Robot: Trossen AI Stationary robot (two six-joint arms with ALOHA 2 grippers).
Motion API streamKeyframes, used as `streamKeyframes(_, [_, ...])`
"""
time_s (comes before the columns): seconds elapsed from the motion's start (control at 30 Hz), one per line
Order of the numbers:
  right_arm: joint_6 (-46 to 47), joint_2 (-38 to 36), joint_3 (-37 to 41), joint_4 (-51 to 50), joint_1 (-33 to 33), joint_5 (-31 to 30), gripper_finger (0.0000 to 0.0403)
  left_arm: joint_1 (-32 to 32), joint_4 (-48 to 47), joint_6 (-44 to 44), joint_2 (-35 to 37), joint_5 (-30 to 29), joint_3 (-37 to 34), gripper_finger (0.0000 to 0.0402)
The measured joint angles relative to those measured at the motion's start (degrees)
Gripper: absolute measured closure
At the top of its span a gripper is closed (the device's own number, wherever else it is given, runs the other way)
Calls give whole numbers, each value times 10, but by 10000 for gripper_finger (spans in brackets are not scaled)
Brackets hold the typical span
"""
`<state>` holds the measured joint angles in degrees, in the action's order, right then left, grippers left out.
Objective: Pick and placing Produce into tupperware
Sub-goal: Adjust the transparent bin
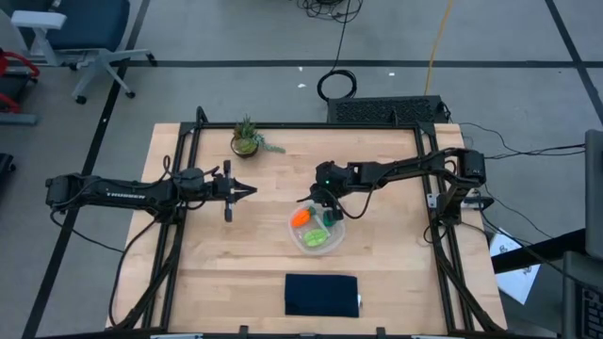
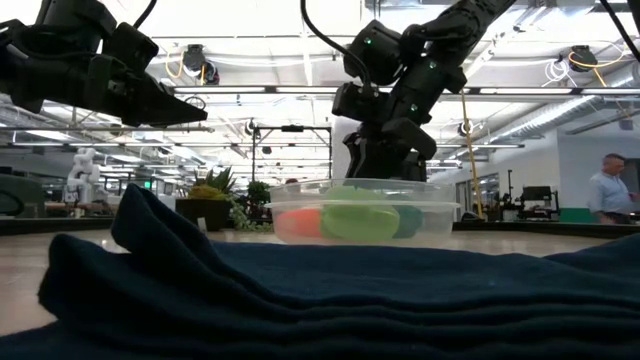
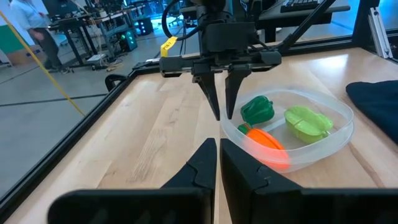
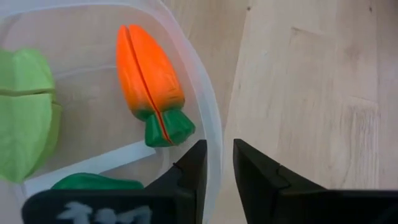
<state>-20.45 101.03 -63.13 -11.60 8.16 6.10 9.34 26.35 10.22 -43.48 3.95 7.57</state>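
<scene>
Resting inside the tupperware (image 1: 317, 235) near the tabletop's (image 1: 217, 273) middle are all three pieces of produce: the carrot (image 4: 149, 78), the dark green lump (image 3: 257, 109) and the light-green leafy piece (image 3: 306, 122). In the right wrist view the lump is cut off by the arm's own body, so only a sliver of it shows, and the leafy piece runs off the picture's edge. From the low view the dark navy pad (image 2: 330, 300) fills the foreground and hides the container's base; the foods read only as blurred colours through the clear wall.

Above the container's rim, at the carrot's side, hangs the right pincer (image 4: 216, 163), its fingers nearly together with a narrow gap between them, gripping nothing. Over bare wood well to the left hangs the left pincer (image 1: 247, 191), closed and empty, pointing toward the container.

White lettering on the left arm and on the right wrist's housing is too small or cut off to read. At the tabletop's far edge stands a potted plant (image 1: 247, 139).
</scene>
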Motion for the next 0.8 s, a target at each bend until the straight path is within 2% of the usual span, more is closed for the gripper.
streamKeyframes(0.53, [14, 11, 0, 0, -7, 1, 374, 0, 0, 0, 0, 0, 0, 376])
streamKeyframes(0.67, [34, 11, 0, 1, -7, 2, 396, 0, 0, 0, 0, 0, 0, 376])
streamKeyframes(0.8, [76, 11, 0, 2, -7, 0, 398, 0, 0, 0, 0, 0, 0, 376])
